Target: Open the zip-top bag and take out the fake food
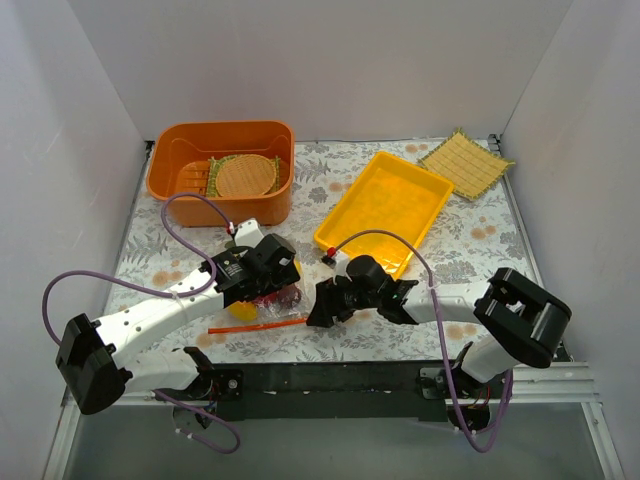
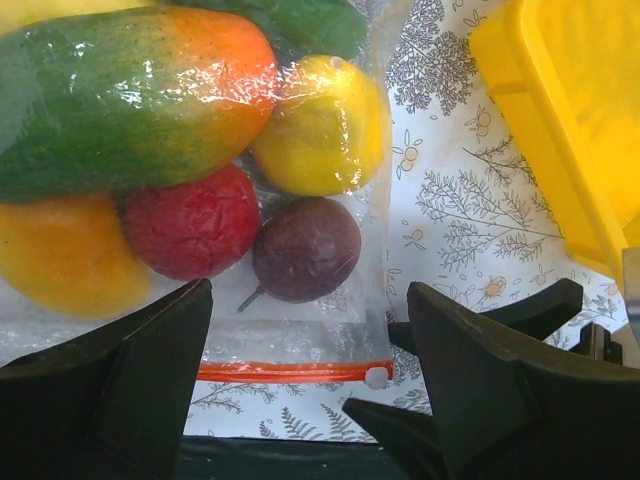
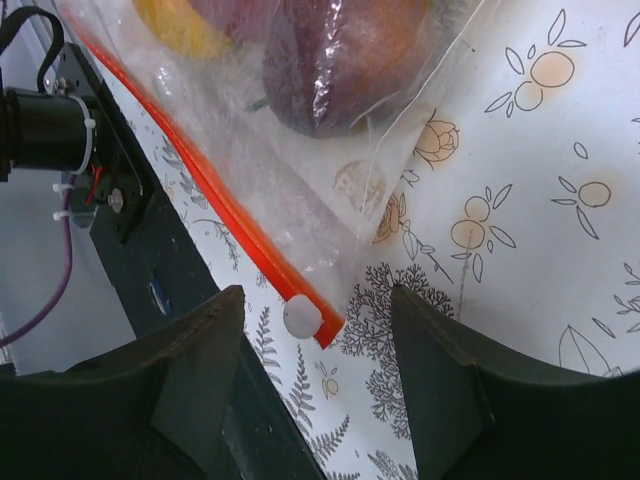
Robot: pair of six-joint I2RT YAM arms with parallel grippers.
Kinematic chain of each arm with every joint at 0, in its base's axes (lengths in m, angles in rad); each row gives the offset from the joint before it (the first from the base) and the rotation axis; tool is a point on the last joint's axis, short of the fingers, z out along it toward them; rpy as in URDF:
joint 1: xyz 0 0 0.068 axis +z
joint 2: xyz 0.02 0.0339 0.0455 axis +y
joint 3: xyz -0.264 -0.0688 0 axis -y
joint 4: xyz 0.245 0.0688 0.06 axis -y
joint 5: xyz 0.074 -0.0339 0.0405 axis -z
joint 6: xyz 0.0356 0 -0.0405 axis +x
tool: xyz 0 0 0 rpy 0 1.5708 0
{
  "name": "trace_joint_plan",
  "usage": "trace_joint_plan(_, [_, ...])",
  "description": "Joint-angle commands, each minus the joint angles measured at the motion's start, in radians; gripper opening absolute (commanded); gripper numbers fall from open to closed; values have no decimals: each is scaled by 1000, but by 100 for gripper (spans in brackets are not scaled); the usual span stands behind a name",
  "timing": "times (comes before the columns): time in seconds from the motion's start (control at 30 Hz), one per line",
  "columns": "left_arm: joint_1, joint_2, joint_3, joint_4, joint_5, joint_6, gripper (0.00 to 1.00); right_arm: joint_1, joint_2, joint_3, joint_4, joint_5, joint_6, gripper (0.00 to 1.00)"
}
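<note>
The zip-top bag [image 1: 262, 308] lies flat on the table near the front, with its orange-red zip strip [image 1: 258, 325] toward the arm bases. The fake food is inside it: a green-orange piece [image 2: 130, 95], a yellow one [image 2: 320, 125], a red one [image 2: 190, 220] and a dark purple one [image 2: 305, 248]. My left gripper [image 2: 310, 385] is open and hovers over the bag's mouth [image 2: 290, 371]. My right gripper [image 3: 320, 370] is open and straddles the white slider [image 3: 302, 317] at the strip's right end without touching it. In the top view the left gripper [image 1: 278, 290] and the right gripper [image 1: 318, 305] almost meet.
A yellow tray [image 1: 385, 210] lies just behind the right gripper and shows in the left wrist view [image 2: 560, 130]. An orange basin [image 1: 222, 205] holding a round woven mat stands at the back left. A square straw mat [image 1: 465, 162] lies at the back right. The black base rail [image 1: 330, 385] runs close in front of the bag.
</note>
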Motion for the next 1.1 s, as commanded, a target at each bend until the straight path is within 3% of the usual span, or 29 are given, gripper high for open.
trace_joint_plan(0.0, [0, -31, 2, 26, 7, 31, 78, 2, 37, 8, 128, -16, 55, 64])
trace_joint_plan(0.23, [2, -61, -21, 82, 51, 101, 75, -1, 1, 11, 94, 119, 77, 31])
trace_joint_plan(0.43, [2, -55, -35, 157, 138, 196, 69, -10, -21, 45, 25, 145, 66, 2])
trace_joint_plan(0.67, [-12, -104, -81, 368, 341, 382, 59, -44, -81, 184, -223, 184, 23, 1])
trace_joint_plan(0.8, [-47, -144, -112, 453, 335, 493, 56, -55, -71, 366, -483, 187, 30, 1])
trace_joint_plan(1.07, [-130, -223, -127, 606, 208, 681, 56, -82, 33, 646, -829, 175, 142, 1])
